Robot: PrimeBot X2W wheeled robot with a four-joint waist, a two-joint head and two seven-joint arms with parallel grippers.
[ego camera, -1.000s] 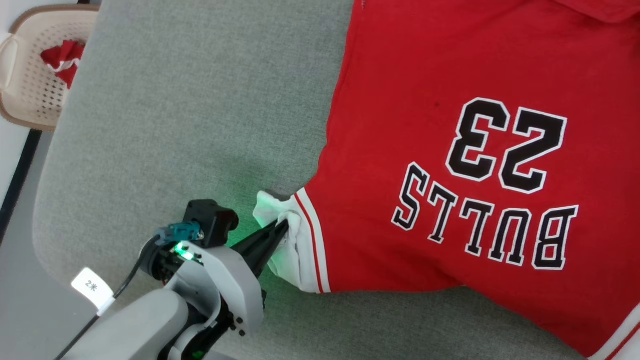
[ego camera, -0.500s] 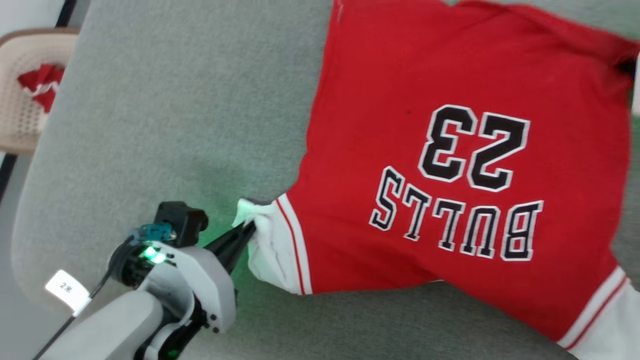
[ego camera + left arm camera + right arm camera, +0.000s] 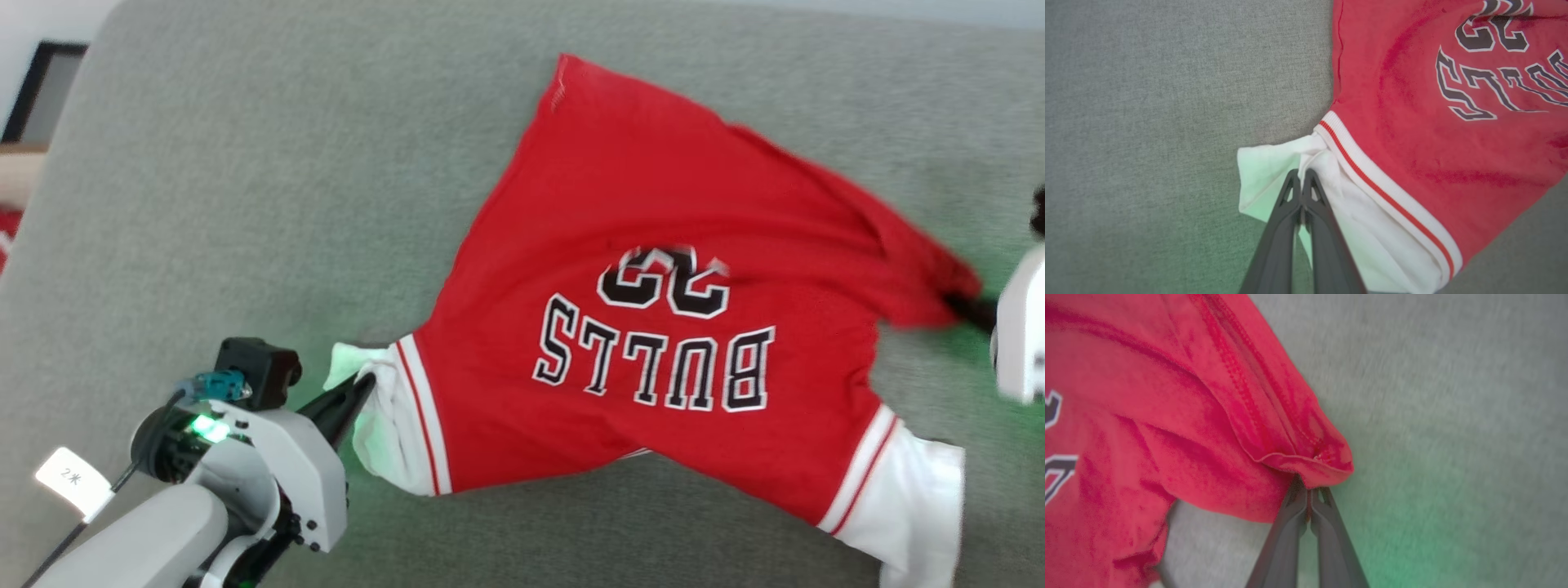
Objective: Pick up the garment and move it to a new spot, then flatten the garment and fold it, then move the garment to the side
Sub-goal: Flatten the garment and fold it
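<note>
Bright, even light, hardly any shadows. Green glow spills on the mat (image 3: 245, 204) either side of the shirt (image 3: 653, 204). Its numbers are motion-smeared, and my right wrist view's soft too.

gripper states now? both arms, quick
Left gripper: closed, pinching the white sleeve of the jersey.
Right gripper: closed, pinching a red hem corner of the jersey.
</note>
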